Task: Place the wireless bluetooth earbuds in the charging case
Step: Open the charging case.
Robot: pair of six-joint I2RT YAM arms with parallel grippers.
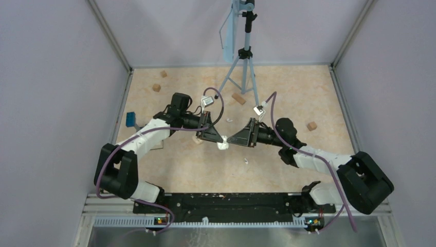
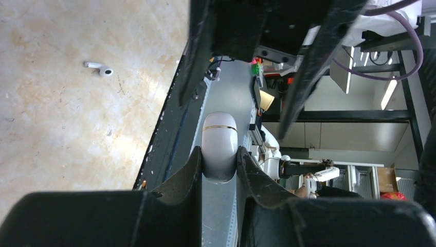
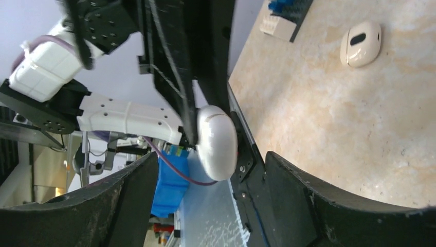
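My left gripper [image 2: 219, 154] is shut on a white rounded charging case [image 2: 219, 139] with a thin gold seam, held above the table's middle [image 1: 222, 143]. The case's lid looks closed. My right gripper [image 3: 210, 167] faces it from the right with its jaws wide open. The case [image 3: 217, 141] hangs just ahead of its fingertips, touching neither. One small white earbud [image 2: 100, 68] lies loose on the table, just in front of the two grippers [image 1: 246, 160]. In the top view the left gripper [image 1: 217, 138] and the right gripper [image 1: 233, 140] nearly meet.
A second cream case [image 3: 361, 43] with a dark slot lies on the table beyond the left gripper. Tan wooden blocks [image 1: 156, 87] [image 1: 238, 98] [image 1: 311, 125] are scattered about. A tripod [image 1: 241, 62] stands at the back. A blue object [image 1: 131, 119] sits by the left wall.
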